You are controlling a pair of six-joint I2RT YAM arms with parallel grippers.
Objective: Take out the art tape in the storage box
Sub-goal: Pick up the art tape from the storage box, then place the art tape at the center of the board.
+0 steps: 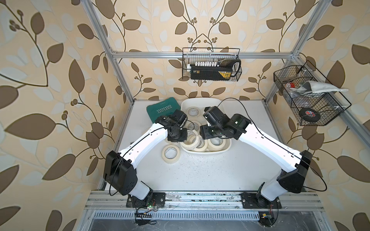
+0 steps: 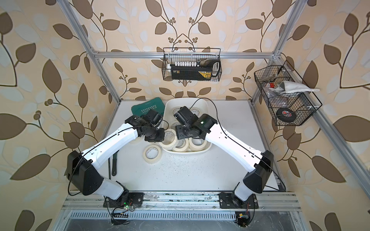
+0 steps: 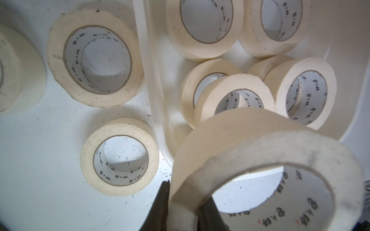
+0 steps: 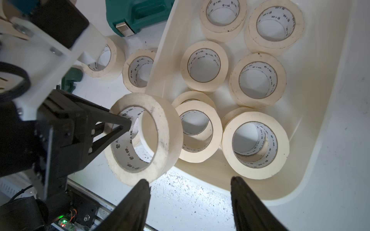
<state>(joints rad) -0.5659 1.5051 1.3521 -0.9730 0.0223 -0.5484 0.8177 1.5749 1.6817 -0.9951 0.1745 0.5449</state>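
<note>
**One roll in a thin pinch above the box rim, with neighbours close on every side**

The left gripper (image 3: 185, 208) is clamped on the wall of a single held roll (image 4: 158, 128), one finger inside the core and one outside. The roll hangs tilted over the near left corner of the storage box (image 1: 202, 152). The right gripper (image 4: 190, 190) stands wide and empty just to the right of that roll, over the near end of the box. Several more rolls of art tape (image 4: 204, 66) lie in the box, some leaning on each other. Three loose rolls (image 3: 120, 156) lie on the tabletop (image 1: 220, 172) just left of the box, near the green tool case (image 1: 163, 109).

The main risk, as I judge it, is the grip itself. It holds only one side of the ring, so the roll could swing or slide out on a quick move. From here it would strike the rim and could drop back inside.

A low carry to the left could catch the rim and drag the light box. The landing area is crowded, so the roll might come down on one already there and roll away. The right gripper's open fingers are close enough to bump the held roll if either arm shifts sideways.
</note>
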